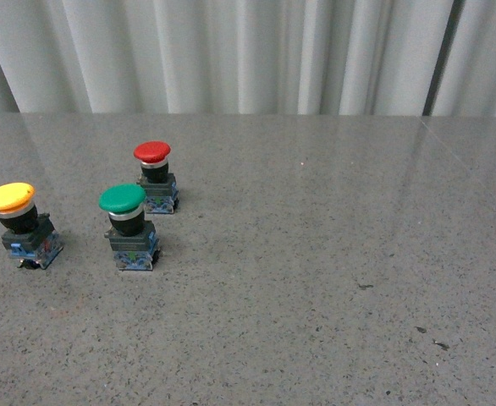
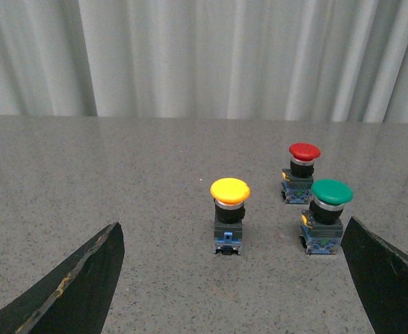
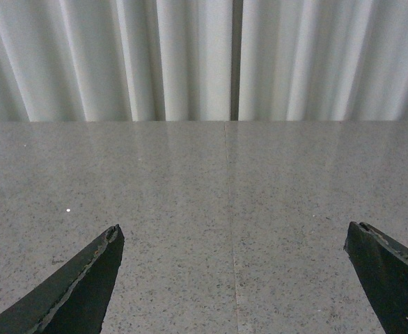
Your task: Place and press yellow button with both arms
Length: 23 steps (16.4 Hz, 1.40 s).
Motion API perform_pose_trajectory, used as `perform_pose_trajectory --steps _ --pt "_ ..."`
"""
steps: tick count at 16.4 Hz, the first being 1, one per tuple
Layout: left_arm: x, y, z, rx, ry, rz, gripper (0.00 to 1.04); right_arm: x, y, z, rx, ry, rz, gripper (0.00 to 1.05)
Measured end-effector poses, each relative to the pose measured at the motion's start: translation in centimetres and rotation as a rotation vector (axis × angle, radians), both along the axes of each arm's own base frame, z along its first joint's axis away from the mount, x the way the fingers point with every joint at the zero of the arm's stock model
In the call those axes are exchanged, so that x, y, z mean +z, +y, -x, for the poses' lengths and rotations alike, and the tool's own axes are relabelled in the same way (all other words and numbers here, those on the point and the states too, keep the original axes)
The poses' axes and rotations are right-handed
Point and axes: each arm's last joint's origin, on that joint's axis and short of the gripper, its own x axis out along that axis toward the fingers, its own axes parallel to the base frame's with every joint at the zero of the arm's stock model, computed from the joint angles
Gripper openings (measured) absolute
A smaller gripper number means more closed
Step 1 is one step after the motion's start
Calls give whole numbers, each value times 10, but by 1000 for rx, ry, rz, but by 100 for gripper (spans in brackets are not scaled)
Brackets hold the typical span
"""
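Yellow button (image 1: 19, 224) stands upright at the left of the tabletop (image 1: 316, 254), near the green button (image 1: 129, 228); red button (image 1: 156, 179) is farther back. Left claw (image 2: 232, 228) and right claw (image 3: 233, 229) are both spread wide, holding nothing.

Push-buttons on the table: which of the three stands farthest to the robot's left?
The yellow button, the only yellow-capped one; the green button stands to its right, and the red button sits further back beyond the green.
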Motion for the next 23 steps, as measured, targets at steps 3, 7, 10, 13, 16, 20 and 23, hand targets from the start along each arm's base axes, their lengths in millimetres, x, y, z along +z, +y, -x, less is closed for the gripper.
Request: perform_pose_trajectory --steps 3,7,10,13,16,20,23 --pt "0 0 0 0 0 0 98 0 0 0 0 0 0 98" --pt "0 0 0 0 0 0 98 0 0 0 0 0 0 98" --pt "0 0 0 0 0 0 98 0 0 0 0 0 0 98" --pt "16 2 -17 217 231 -50 98 0 0 0 0 -1 1 98" --pt "59 11 -55 176 116 -86 98 0 0 0 0 0 1 98" --pt "78 8 -139 -5 245 -95 98 0 0 0 0 0 1 98" --pt "48 0 -195 -79 473 -37 98 0 0 0 0 0 1 98"
